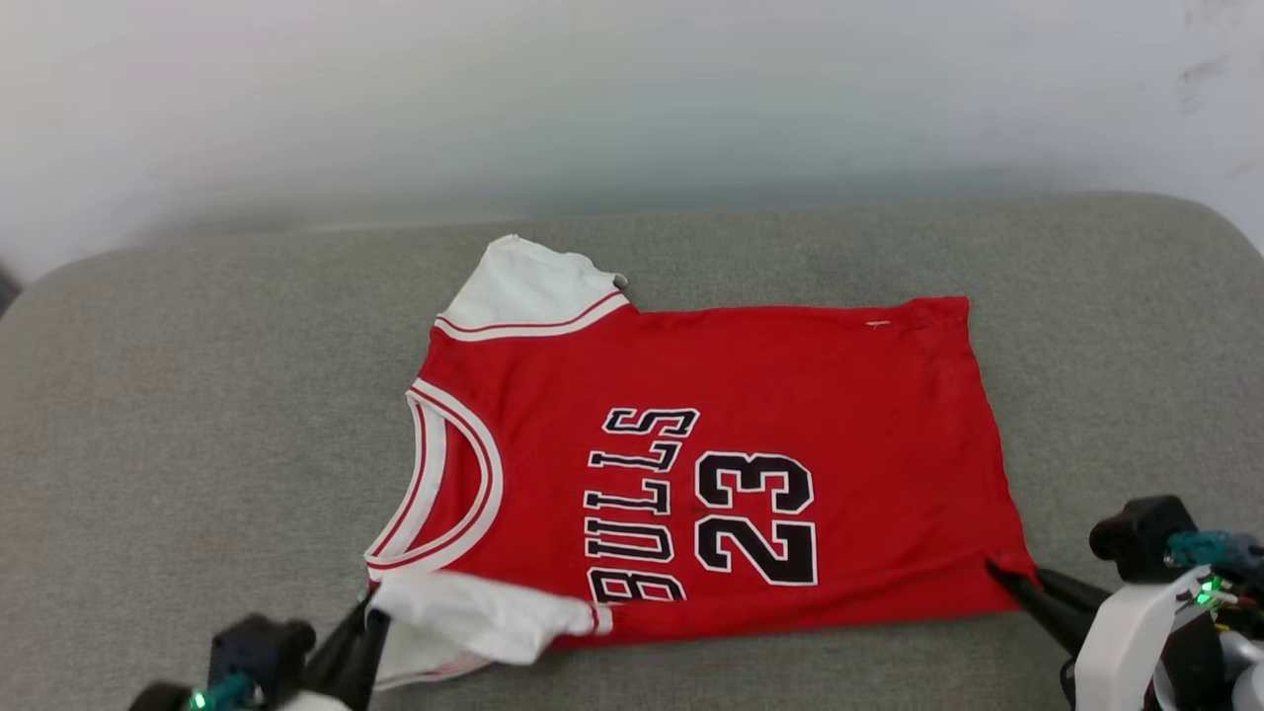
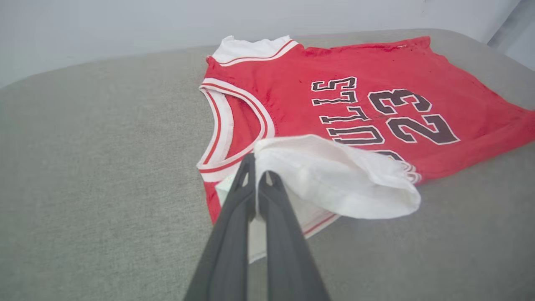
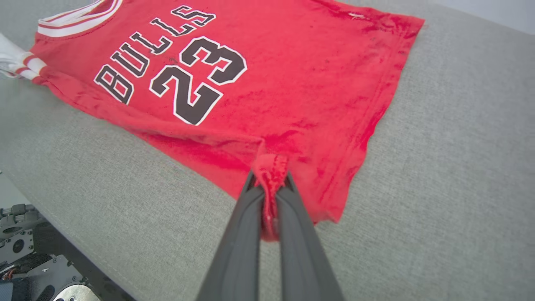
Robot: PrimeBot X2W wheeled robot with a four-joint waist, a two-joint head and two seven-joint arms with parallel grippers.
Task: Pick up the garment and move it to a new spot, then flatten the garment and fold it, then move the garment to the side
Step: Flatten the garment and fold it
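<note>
The bright red jersey shirt with white sleeves (image 1: 750, 395) lies spread on the grey padded surface (image 1: 197, 395), the left tool (image 1: 371, 600) pinching its near shoulder and the right tool (image 1: 999, 571) pinching its near hem corner, probably to pull that edge taut for flattening.

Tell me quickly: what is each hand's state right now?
Left hand: closed on the garment, by a white sleeve.
Right hand: closed on the garment, at a red hem corner.
</note>
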